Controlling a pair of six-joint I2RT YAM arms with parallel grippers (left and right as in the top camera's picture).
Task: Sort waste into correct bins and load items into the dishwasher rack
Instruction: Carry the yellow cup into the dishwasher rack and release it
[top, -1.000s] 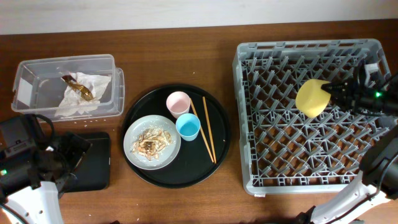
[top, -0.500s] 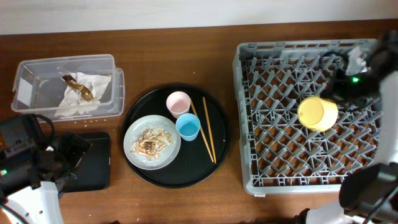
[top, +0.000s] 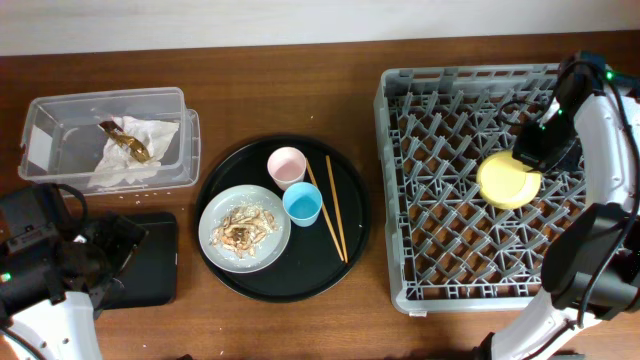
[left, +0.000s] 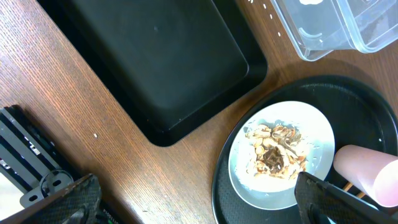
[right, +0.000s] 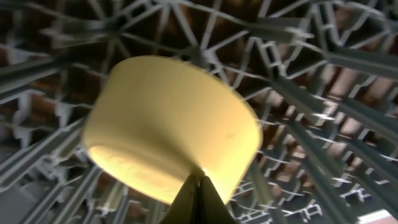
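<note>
The right end effector (right: 198, 186) is shut with nothing between its fingers, its tips against the outside of the yellow bowl (right: 168, 124), which fills the space just ahead of its fingertips. Beneath and around the bowl lies the peg lattice of the dishwasher rack (top: 440, 280); whether the bowl rests on the pegs cannot be told.

The left end effector (left: 193, 186) hangs open, its fingers (left: 323, 199) spread wide. The flat black tray (left: 155, 62) lies ahead of it on the table (left: 56, 81), and farther ahead stands the clear tub (left: 329, 31) holding the napkin (top: 135, 150). Near its right finger sits the plate (left: 242, 168) with food scraps (left: 277, 149), on the round black tray (top: 285, 275) with the pink cup (left: 367, 174), blue cup (top: 302, 204) and chopsticks (top: 333, 208).
</note>
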